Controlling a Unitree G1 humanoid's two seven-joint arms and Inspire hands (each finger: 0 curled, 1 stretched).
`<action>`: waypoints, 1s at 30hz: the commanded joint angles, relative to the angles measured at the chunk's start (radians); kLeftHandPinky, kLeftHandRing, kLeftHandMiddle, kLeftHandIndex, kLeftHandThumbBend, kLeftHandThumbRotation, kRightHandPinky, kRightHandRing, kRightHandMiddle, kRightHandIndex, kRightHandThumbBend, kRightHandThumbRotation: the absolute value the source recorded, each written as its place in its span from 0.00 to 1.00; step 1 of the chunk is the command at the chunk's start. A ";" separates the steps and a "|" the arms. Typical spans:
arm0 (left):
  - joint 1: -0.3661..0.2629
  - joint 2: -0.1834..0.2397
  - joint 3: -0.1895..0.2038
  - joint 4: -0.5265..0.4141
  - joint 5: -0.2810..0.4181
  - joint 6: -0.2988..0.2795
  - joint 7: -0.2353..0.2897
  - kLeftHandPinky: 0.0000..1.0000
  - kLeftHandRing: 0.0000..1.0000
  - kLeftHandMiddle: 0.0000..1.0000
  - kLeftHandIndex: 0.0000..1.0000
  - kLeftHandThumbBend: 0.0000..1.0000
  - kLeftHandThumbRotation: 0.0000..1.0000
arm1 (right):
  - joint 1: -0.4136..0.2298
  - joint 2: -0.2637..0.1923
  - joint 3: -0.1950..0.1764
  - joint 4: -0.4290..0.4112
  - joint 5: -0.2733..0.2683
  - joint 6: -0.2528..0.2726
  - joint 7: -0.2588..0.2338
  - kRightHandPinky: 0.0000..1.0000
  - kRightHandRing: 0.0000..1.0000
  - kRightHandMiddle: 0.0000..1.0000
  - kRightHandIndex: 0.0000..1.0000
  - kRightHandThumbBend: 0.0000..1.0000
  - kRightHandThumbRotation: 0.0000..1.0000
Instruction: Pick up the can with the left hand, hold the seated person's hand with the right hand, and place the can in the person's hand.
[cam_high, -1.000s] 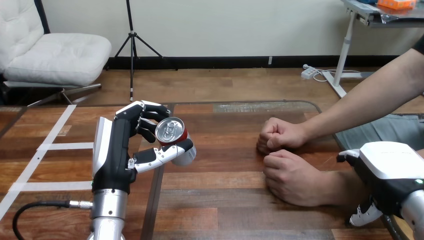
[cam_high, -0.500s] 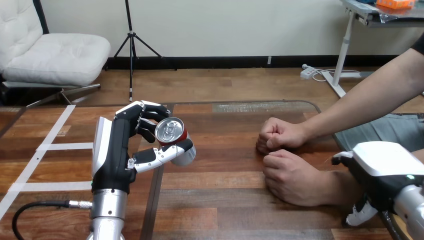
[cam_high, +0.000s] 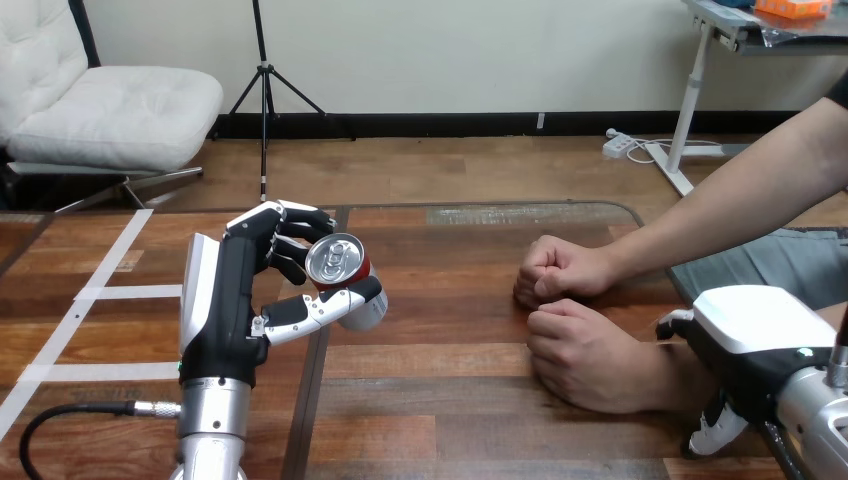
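Observation:
A red and silver can (cam_high: 337, 262) is held well above the table at the centre left, top tilted towards me, with my left hand (cam_high: 225, 300) shut on it, thumb across its front. The person's two hands rest as loose fists on the table at the right: the farther one (cam_high: 555, 270) and the nearer one (cam_high: 580, 355). My right hand (cam_high: 750, 330) sits at the lower right, its white back over the wrist of the nearer hand. Whether it grips that wrist is hidden.
The wooden table (cam_high: 450, 400) has white tape lines (cam_high: 110, 292) at the left. The person's forearm (cam_high: 740, 200) crosses in from the upper right. Open tabletop lies between the can and the person's fists.
My right hand has stayed about in place over the person's wrist. My left hand with the can has shifted slightly left. The person's fists have stayed put.

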 joint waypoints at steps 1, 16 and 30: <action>-0.056 0.011 0.014 -0.017 0.001 -0.024 0.011 0.36 0.41 0.48 0.53 0.69 0.00 | -0.079 -0.021 0.012 0.024 -0.009 -0.005 -0.031 0.89 0.88 0.87 0.83 0.81 0.06; -0.050 0.009 0.020 -0.025 -0.004 -0.025 0.003 0.35 0.41 0.48 0.52 0.69 0.00 | -0.124 -0.027 0.048 0.083 -0.017 -0.011 -0.035 0.89 0.88 0.87 0.83 0.80 0.07; -0.046 0.013 0.022 -0.028 -0.002 -0.023 0.002 0.36 0.41 0.48 0.52 0.68 0.00 | -0.160 -0.040 0.080 0.133 -0.033 -0.031 -0.051 0.87 0.87 0.87 0.83 0.79 0.09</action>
